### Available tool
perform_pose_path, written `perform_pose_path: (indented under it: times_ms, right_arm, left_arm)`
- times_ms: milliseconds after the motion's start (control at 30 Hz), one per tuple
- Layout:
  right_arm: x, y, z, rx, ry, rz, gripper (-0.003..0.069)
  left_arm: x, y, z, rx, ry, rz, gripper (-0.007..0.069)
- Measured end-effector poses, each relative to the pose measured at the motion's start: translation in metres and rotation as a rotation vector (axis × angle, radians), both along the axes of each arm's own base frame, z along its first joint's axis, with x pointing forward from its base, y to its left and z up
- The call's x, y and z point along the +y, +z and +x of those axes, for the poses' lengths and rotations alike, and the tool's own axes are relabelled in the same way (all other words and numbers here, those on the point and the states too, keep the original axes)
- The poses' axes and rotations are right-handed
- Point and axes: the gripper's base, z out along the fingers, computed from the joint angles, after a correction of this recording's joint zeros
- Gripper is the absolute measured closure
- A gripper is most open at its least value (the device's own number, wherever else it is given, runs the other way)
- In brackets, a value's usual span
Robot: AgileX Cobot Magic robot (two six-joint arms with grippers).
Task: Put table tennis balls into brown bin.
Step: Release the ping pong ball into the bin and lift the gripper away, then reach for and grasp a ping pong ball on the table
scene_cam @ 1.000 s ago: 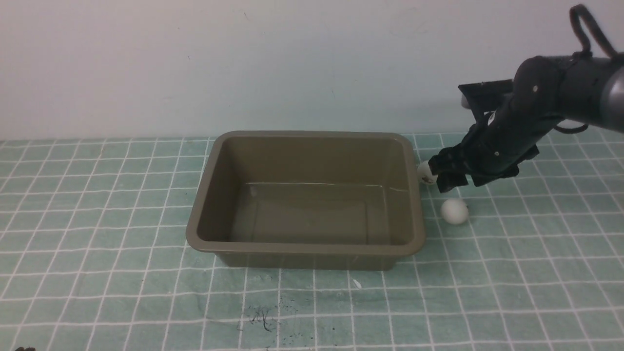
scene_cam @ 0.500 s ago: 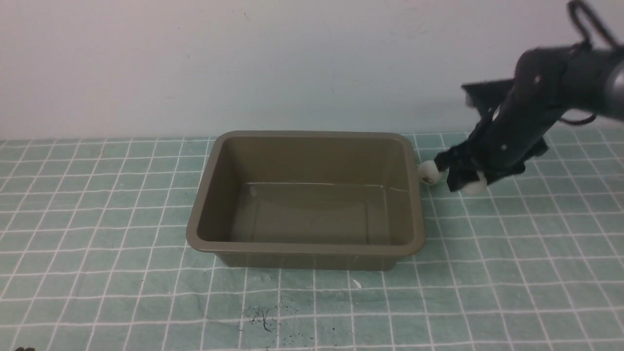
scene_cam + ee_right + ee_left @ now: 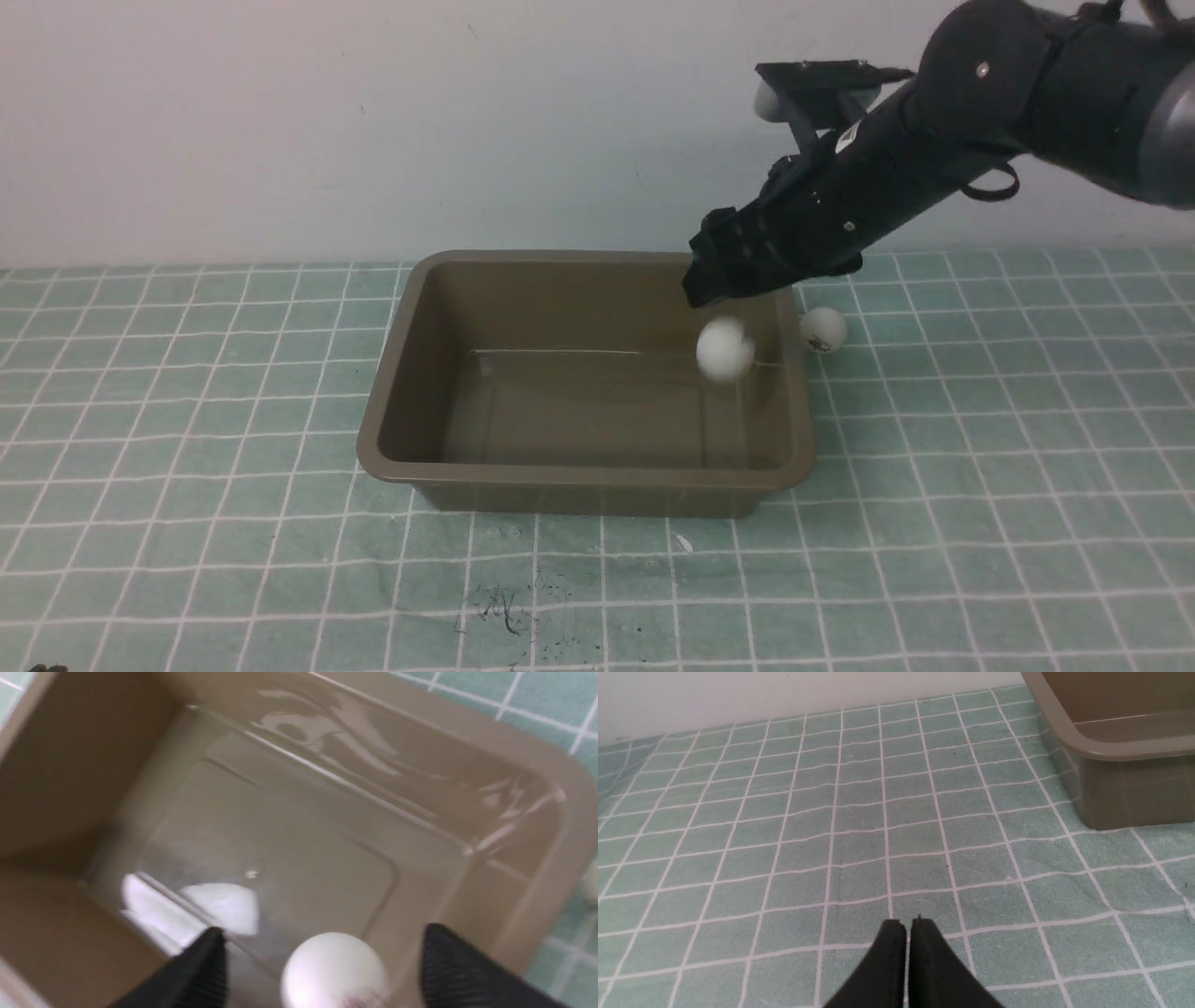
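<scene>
Right hand (image 3: 702,285) released over bin (image 3: 799,411) right edge; ball (image 3: 724,350) loose; left hand (image 3: 907,924) clenched.

One ball (image 3: 724,350) under the right jaws, one outside the bin (image 3: 579,478).
The right jaws hang over the bin's right end, with a ball just below them, released. The second ball (image 3: 822,329) lies on the surface (image 3: 934,513) to their right, just beside the bin.
</scene>
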Motion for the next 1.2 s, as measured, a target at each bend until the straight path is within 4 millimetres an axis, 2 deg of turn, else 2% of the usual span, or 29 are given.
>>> perform_pose_path:
  times_ms: [100, 200, 300, 367, 400, 533, 567, 633, 900, 1000, 1067, 1133, 1200]
  right_arm:
    - [-0.017, 0.02, 0.012, -0.076, -0.065, -0.067, 0.0069]
    - [-0.055, 0.031, 0.028, -0.119, -0.235, -0.096, 0.0083]
    - [-0.09, 0.018, 0.044, -0.093, -0.361, -0.099, 0.0116]
    - [-0.1, 0.003, 0.052, -0.061, -0.39, -0.093, 0.0127]
    - [-0.103, -0.015, 0.06, -0.024, -0.396, -0.085, 0.0134]
    - [-0.093, -0.07, 0.076, 0.066, -0.353, -0.044, 0.0139]
    - [-0.093, -0.07, 0.076, 0.066, -0.353, -0.044, 0.0139]
    - [-0.09, -0.089, 0.083, 0.075, -0.355, -0.012, 0.0139]
    - [-0.085, -0.124, 0.091, 0.101, -0.346, 0.018, 0.0145]
    - [-0.084, -0.141, 0.092, 0.133, -0.347, 0.018, 0.0196]
    - [-0.085, -0.141, 0.093, 0.137, -0.352, 0.026, 0.0302]
    - [-0.088, -0.138, 0.091, 0.156, -0.349, 0.02, 0.0301]
    - [-0.095, -0.125, 0.089, 0.181, -0.35, 0.028, 0.03]
  left_arm:
    - [0.0, 0.0, 0.0, 0.0, 0.0, 0.0, 0.0629]
    - [0.0, 0.0, 0.0, 0.0, 0.0, 0.0, 0.0629]
    - [0.0, 0.0, 0.0, 0.0, 0.0, 0.0, 0.0629]
    - [0.0, 0.0, 0.0, 0.0, 0.0, 0.0, 0.0629]
    - [0.0, 0.0, 0.0, 0.0, 0.0, 0.0, 0.0629]
    - [0.0, 0.0, 0.0, 0.0, 0.0, 0.0, 0.0629]
    - [0.0, 0.0, 0.0, 0.0, 0.0, 0.0, 0.0629]
    - [0.0, 0.0, 0.0, 0.0, 0.0, 0.0, 0.0629]
    - [0.0, 0.0, 0.0, 0.0, 0.0, 0.0, 0.0629]
    - [0.0, 0.0, 0.0, 0.0, 0.0, 0.0, 0.0629]
    - [0.0, 0.0, 0.0, 0.0, 0.0, 0.0, 0.0629]
    - [0.0, 0.0, 0.0, 0.0, 0.0, 0.0, 0.0629]
    - [0.0, 0.0, 0.0, 0.0, 0.0, 0.0, 0.0629]
